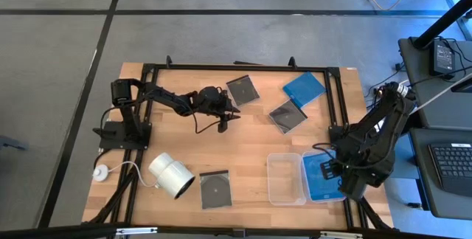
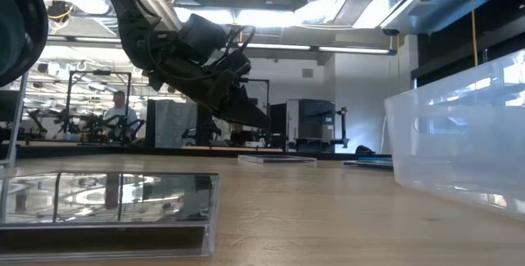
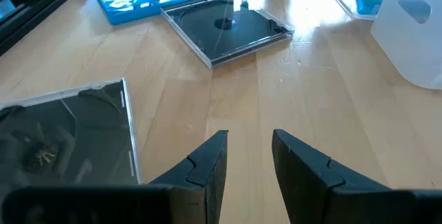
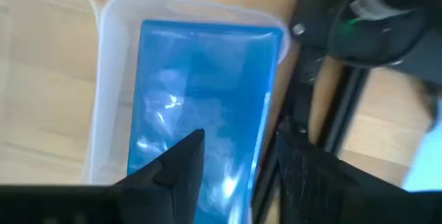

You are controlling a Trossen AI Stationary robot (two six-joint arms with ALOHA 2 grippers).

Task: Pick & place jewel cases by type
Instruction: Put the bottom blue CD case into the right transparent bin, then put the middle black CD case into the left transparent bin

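Three dark grey/clear jewel cases lie flat on the table: one (image 1: pixel 243 89) near the far edge, one (image 1: pixel 287 115) mid-table, one (image 1: pixel 214 189) at the near edge. A blue case (image 1: pixel 304 86) lies far right. Another blue case (image 1: pixel 322 177) lies in the right-hand clear tray (image 1: pixel 305 192); whether more lie under it I cannot tell. My left gripper (image 1: pixel 230 113) hovers open above the bare wood, beside the far grey case (image 3: pixel 69 134), touching nothing. My right gripper (image 4: pixel 238 158) is open above the blue case (image 4: pixel 200 99) in the tray.
An empty clear tray (image 1: pixel 286 178) stands left of the one with the blue case. A white cylinder (image 1: pixel 172 175) lies on its side near the left near corner, a cord running off it. A dark frame borders the table. Bare wood lies around the table's middle.
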